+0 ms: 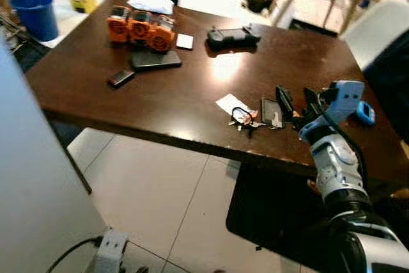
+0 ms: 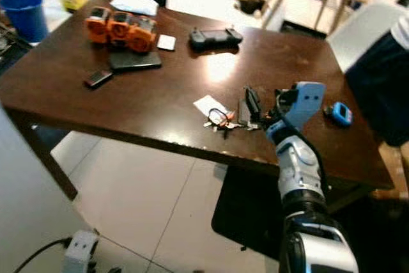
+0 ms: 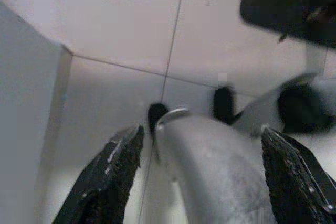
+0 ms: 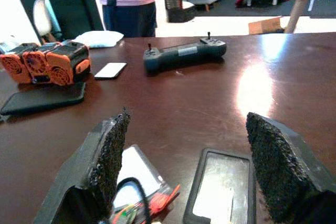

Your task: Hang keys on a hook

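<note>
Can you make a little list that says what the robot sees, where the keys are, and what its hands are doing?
place: dark wooden table over a tiled floor
keys: lying near the table's front edge, beside a small dark case
right gripper: open, over the table just by the keys
left gripper: open, hanging down toward the floor
other things: three orange packs, black controller, blue bucket
person: standing behind the table
keys held: no
</note>
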`<state>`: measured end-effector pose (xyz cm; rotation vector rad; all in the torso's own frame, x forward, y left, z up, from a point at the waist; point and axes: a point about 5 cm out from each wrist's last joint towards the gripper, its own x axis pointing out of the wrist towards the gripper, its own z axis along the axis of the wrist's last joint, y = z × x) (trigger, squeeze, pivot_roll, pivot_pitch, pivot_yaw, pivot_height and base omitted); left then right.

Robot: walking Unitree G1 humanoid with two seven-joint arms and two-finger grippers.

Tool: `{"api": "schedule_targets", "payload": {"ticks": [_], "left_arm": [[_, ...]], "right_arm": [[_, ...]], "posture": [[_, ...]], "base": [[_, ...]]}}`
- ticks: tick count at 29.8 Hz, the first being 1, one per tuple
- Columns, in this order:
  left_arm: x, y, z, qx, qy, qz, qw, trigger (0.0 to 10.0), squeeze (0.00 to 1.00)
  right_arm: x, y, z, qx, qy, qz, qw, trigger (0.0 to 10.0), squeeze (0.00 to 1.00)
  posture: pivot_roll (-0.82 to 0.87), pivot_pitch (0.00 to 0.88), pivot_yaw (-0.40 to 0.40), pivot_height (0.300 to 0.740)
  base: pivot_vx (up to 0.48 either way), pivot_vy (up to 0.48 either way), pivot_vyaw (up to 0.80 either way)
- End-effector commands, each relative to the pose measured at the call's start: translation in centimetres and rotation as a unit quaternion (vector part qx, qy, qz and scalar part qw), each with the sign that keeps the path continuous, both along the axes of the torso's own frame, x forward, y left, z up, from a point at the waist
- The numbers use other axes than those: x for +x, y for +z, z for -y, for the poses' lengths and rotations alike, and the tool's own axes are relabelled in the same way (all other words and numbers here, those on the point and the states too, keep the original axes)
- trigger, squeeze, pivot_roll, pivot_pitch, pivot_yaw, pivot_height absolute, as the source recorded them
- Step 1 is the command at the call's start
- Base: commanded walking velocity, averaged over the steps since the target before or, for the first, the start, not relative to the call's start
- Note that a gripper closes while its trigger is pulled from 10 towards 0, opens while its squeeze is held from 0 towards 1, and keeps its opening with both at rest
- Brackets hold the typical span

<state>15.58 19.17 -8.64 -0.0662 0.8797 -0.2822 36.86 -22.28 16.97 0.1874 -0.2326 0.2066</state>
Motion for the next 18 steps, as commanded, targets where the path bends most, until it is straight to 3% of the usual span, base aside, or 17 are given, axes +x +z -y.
{"api": "schedule_targets", "payload": {"ticks": [1,3,6,14,18], "left_arm": [[-0.9,-0.5,0.7,-0.01,-0.005,-0.02,1.0,10.0,0.0],[-1.0,-0.5,0.7,-0.01,-0.005,-0.022,1.0,10.0,0.0],[-1.2,-0.6,0.7,-0.01,-0.006,-0.025,1.0,10.0,0.0],[-1.4,-0.7,0.7,-0.01,-0.006,-0.028,1.0,10.0,0.0],[-1.5,-0.8,0.5,-0.012,0.014,-0.036,0.999,10.0,0.0]], "right_arm": [[-0.5,-0.7,-0.1,-0.007,0.019,-0.01,1.0,10.0,0.0],[-0.6,-0.9,-0.6,-0.013,0.036,-0.014,0.999,10.0,0.0],[-0.9,-2.0,-1.9,-0.035,0.07,-0.034,0.996,10.0,0.0],[-1.2,-3.7,-3.1,-0.052,0.098,-0.076,0.991,10.0,0.0],[-1.8,-5.2,-4.6,-0.076,0.145,-0.111,0.98,10.0,0.0]], "posture": [[0.07,0.041,-0.014,0.74],[0.07,0.041,-0.014,0.74],[0.07,0.044,-0.011,0.74],[0.06,0.048,-0.005,0.74],[0.06,0.049,-0.004,0.74]], "base": [[0.311,0.0,-0.8],[0.307,0.0,-0.8],[0.282,0.0,0.0],[0.263,0.0,0.0],[0.0,0.0,0.0]]}}
